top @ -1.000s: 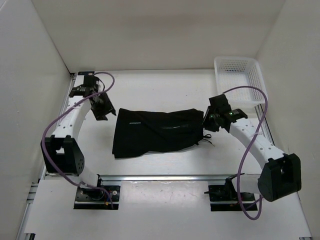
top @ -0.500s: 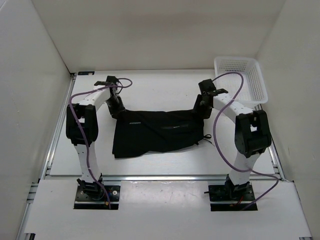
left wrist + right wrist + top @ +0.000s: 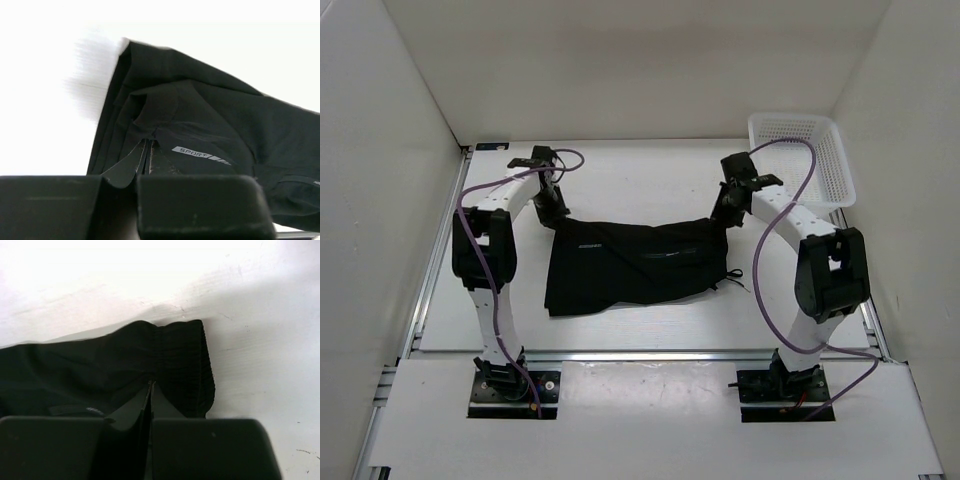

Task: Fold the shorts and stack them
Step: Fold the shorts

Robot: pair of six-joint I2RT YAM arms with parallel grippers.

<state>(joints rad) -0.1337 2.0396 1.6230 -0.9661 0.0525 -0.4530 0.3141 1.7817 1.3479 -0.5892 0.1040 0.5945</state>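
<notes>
The black shorts (image 3: pixel 630 265) lie folded flat at the table's middle, waistband to the right. My left gripper (image 3: pixel 558 215) is at their far left corner, shut on a pinched fold of cloth. In the left wrist view the cloth (image 3: pixel 210 120) puckers at the closed tips (image 3: pixel 147 144), beside a pale "SPORT" label (image 3: pixel 200 155). My right gripper (image 3: pixel 720 218) sits at the far right corner, shut on the ribbed waistband. In the right wrist view the waistband (image 3: pixel 180 360) gathers at the closed tips (image 3: pixel 151 385).
A white plastic basket (image 3: pixel 800 160) stands at the back right, just behind the right arm. White walls enclose the table on three sides. A thin dark drawstring (image 3: pixel 735 280) trails from the shorts' right edge.
Both arms swung in from the sides to the shorts' far edge. Both grippers came down onto the far corners and closed on the cloth.
</notes>
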